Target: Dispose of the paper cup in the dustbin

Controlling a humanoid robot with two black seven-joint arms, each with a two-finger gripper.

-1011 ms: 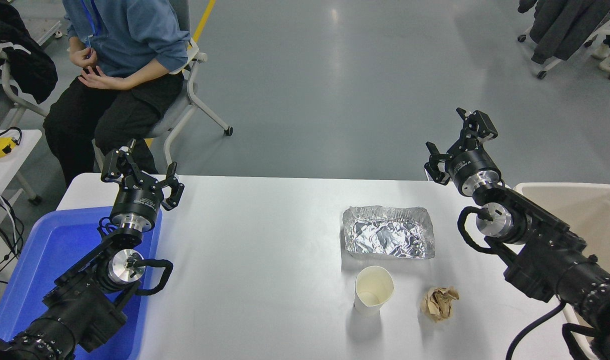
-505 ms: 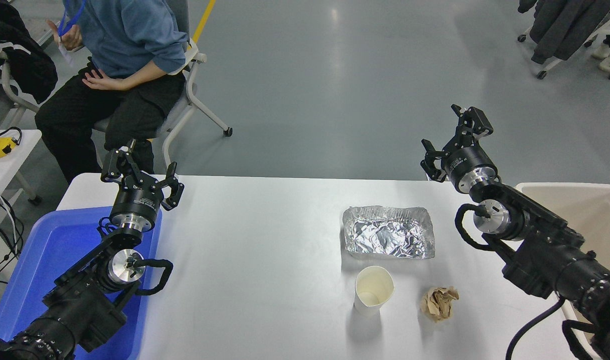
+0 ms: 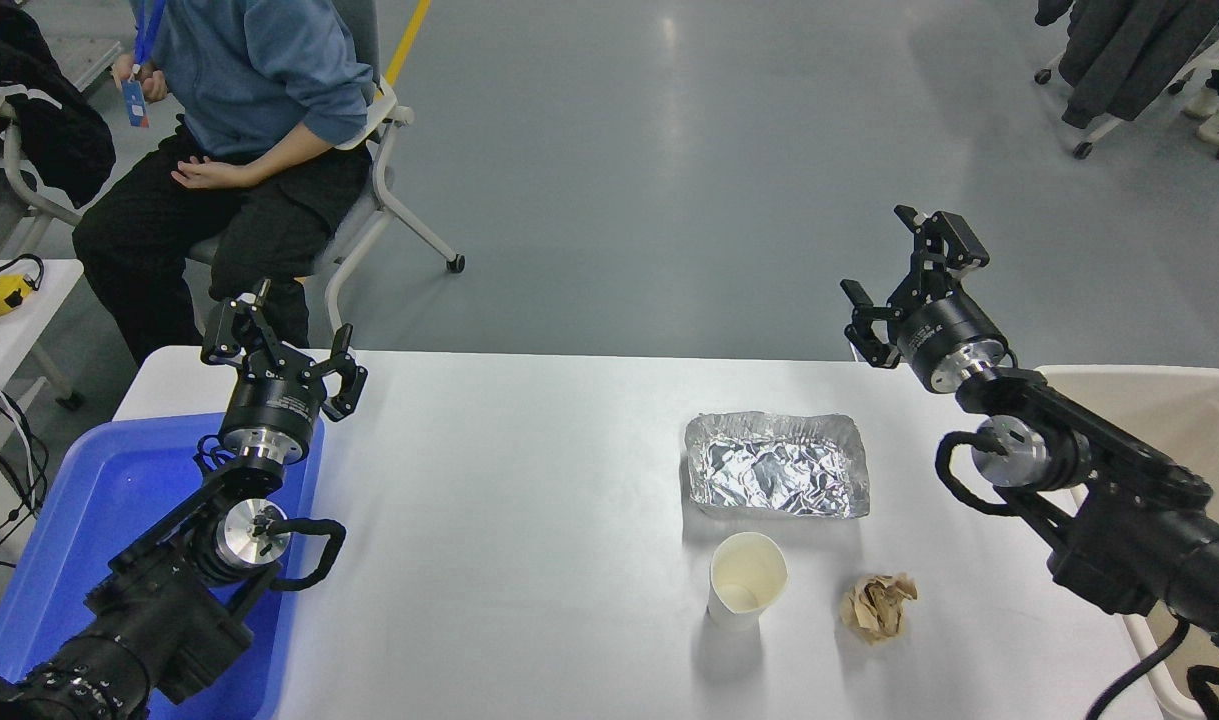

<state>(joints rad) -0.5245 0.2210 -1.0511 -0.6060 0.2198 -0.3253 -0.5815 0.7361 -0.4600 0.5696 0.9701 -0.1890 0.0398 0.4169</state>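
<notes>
Since a second ago the right arm has swung a little to the right and its elbow has dropped back toward the near right corner, so the right gripper (image 3: 904,275) now hangs high above the table's far right part, its fingers spread wide and holding nothing. Nothing on the table (image 3: 529,520) has shifted in that time. The cup (image 3: 747,592) stands upright at near right of centre, mouth up and cream inside showing, well apart from the right gripper and untouched. Just beyond it lies the foil tray (image 3: 777,465), crinkled and shallow, with a narrow strip of table between the two. To the cup's right, near but not touching, sits the brown paper ball (image 3: 877,605). The bin (image 3: 1184,400) stands off the table's right side, its rounded rim partly hidden behind the right arm, which crosses in front of it. The left gripper (image 3: 287,345) is parked at far left, fingers apart and empty, above the far end of the blue tray (image 3: 89,500) that lies along the table's left edge. Beyond the table at far left a person (image 3: 239,120) in a blue top and dark trousers sits on a chair, one hand raised with a blue lanyard, the other resting on the lap; that raised hand has changed pose since the earlier frame.
</notes>
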